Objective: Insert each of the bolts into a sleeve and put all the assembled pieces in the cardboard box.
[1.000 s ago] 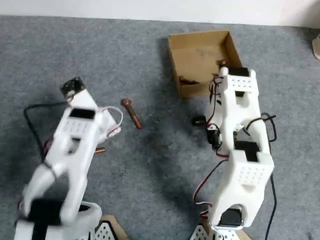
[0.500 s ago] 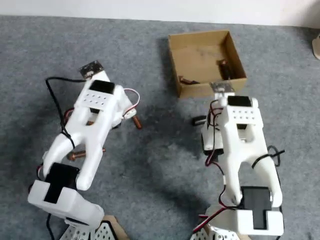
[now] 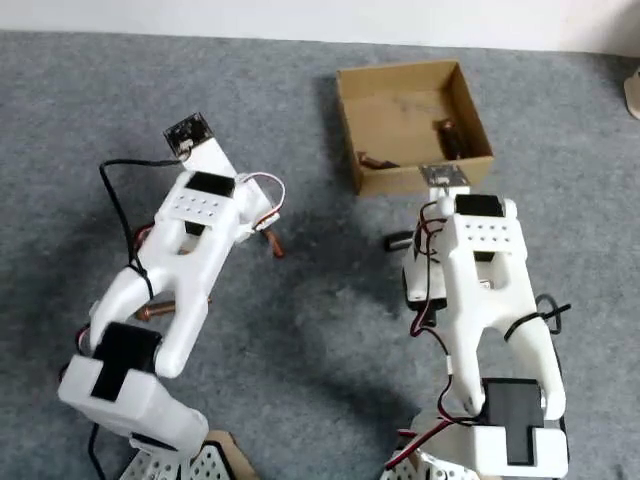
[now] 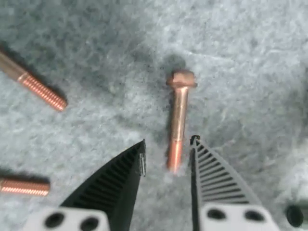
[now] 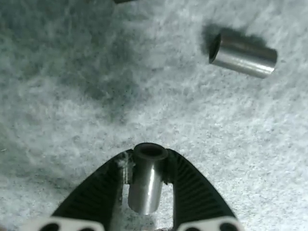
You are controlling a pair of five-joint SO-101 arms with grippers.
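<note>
My left gripper (image 4: 167, 149) is open just above the carpet, and the threaded tip of a copper bolt (image 4: 179, 120) lies between its fingers. That bolt (image 3: 274, 245) pokes out from under the left arm in the high view. Two more bolts lie nearby, one (image 4: 33, 82) off to the side and another (image 4: 24, 186) at the picture's edge. My right gripper (image 5: 147, 156) is shut on a grey metal sleeve (image 5: 146, 185), whose open end points away from the wrist. A second sleeve (image 5: 243, 54) lies loose on the carpet beyond it. The cardboard box (image 3: 415, 180) holds two assembled pieces.
Grey carpet covers the table. A bolt (image 3: 150, 312) peeks out beside the left arm's lower link. The loose sleeve (image 3: 398, 240) sits between the right arm and the box. Open carpet stretches between the two arms.
The left arm swung forward and right, over the bolt. The right gripper barely moved, staying over the carpet in front of the box.
</note>
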